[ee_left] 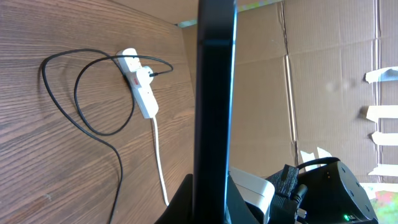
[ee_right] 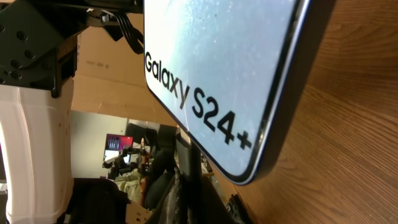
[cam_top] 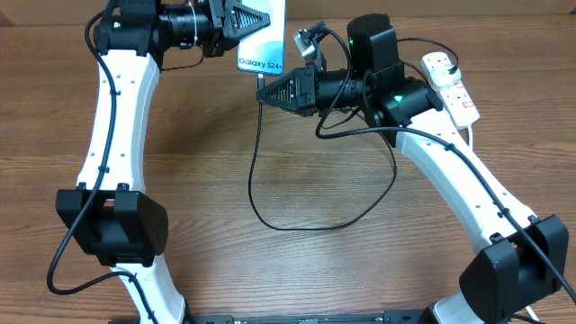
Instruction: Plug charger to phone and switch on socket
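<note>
Charger tip to phone, mid-air.
Left gripper clamps phone aloft; right gripper pinches the charger tip just under its bottom edge (port hidden). Square up, push straight, gently; socket switch follows.

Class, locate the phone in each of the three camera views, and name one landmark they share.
Overhead: phone at top centre, screen showing.
Left wrist: phone edge-on, a dark upright bar at centre.
Right wrist: phone screen fills the upper middle.
Shared landmark: the wooden table.
</note>
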